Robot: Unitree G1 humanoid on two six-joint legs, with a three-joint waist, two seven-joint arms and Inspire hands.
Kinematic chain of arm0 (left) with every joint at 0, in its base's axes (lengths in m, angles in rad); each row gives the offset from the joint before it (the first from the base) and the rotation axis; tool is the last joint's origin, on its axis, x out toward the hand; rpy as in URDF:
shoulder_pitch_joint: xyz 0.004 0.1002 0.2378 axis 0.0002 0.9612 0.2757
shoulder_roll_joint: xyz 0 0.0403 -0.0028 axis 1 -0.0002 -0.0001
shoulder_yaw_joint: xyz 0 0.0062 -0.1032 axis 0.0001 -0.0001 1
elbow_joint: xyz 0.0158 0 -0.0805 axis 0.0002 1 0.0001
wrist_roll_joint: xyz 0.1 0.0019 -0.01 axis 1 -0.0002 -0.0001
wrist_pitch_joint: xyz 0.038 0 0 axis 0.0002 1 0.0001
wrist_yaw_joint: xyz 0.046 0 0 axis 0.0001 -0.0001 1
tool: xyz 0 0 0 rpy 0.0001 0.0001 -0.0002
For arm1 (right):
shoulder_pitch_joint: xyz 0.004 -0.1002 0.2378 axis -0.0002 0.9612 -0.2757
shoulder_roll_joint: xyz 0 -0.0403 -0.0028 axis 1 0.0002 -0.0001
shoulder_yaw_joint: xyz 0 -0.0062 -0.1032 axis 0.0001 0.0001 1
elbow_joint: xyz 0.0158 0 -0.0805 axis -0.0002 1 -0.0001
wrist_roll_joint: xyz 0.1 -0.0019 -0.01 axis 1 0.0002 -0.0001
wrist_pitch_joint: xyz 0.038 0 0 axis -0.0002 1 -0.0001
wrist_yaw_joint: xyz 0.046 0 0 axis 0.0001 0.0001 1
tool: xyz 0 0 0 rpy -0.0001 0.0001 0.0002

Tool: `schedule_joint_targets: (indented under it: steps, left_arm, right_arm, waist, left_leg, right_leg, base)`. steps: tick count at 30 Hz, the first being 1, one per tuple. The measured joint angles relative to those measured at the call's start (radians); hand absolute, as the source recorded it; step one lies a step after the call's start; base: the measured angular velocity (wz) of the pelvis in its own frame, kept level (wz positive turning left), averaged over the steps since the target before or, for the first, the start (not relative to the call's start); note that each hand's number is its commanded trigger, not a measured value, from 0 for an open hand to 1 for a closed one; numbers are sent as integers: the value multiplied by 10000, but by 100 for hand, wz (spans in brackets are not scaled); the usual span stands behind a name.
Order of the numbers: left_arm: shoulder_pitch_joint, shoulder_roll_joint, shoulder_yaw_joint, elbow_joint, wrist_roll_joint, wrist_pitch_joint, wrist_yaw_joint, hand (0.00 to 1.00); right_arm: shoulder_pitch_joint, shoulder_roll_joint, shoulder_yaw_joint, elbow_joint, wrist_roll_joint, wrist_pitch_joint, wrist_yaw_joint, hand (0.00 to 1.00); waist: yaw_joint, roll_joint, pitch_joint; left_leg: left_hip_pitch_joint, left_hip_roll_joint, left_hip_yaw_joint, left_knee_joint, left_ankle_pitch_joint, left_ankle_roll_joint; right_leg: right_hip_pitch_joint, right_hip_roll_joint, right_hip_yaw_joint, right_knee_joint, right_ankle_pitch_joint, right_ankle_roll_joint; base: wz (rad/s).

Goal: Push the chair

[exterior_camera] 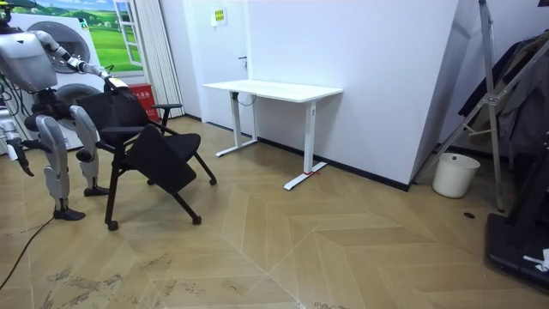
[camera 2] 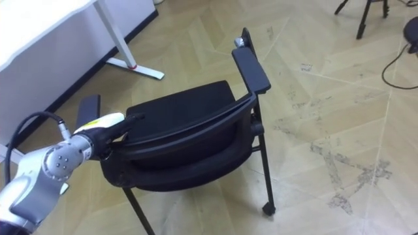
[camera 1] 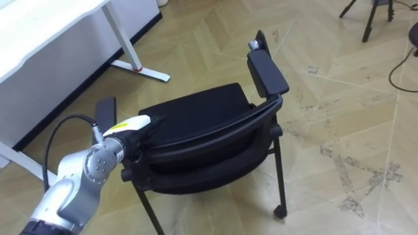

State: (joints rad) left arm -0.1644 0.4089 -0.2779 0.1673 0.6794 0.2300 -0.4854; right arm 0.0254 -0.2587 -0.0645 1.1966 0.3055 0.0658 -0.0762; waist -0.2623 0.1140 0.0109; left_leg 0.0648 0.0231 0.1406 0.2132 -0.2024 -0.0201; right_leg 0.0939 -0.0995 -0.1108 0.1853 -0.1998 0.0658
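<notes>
Left hand point(camera 1: 134, 125) sits against the backrest's top edge of the chair point(camera 1: 196, 114), which stands on the floor directly ahead. I cannot tell its grip. Push steadily and squarely, so the chair rolls without tipping or swivelling.

the left arm comes in from the lower left, elbow bent, forearm reaching forward, with the left hand point(camera 1: 132, 125) held back-upward. in the room view the right hand point(exterior_camera: 21, 156) hangs low beside the hip.
</notes>
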Motion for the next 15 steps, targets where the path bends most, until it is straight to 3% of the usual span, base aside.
schedule_joint_targets:
  steps: [11, 12, 13, 15]
  left_arm:
    - [123, -9, 12, 18, 3, -99, 36, 0]
    - [122, -9, 12, 21, 3, -99, 34, 67]
    - [122, -9, 12, 26, 4, -99, 34, 100]
    - [122, -9, 12, 31, 5, -99, 34, 100]
  right_arm:
    - [57, 62, -372, -2, -22, -2, 27, 0]
    - [57, 66, -375, -2, -22, -2, 26, 0]
    - [57, 75, -374, -2, -22, -3, 26, 0]
    - [57, 81, -375, -2, -24, -2, 25, 0]
  waist:
    - [-21, 27, -18]
    - [-23, 28, -19]
    - [-26, 28, -19]
    - [-28, 29, -19]
  left_leg:
    - [153, -1, 26, -107, 0, 0]
    - [153, -1, 28, -107, 0, 0]
    - [153, -1, 29, -107, 0, 0]
    - [154, -1, 31, -107, 0, 0]
  right_leg:
    - [134, 6, 16, -15, -2, 2]
    - [134, 6, 17, -13, -2, 2]
    - [133, 6, 18, -13, -2, 3]
    - [133, 6, 19, -11, -2, 2]
  base:
    - [0]
    - [0]
    - [0]
    - [0]
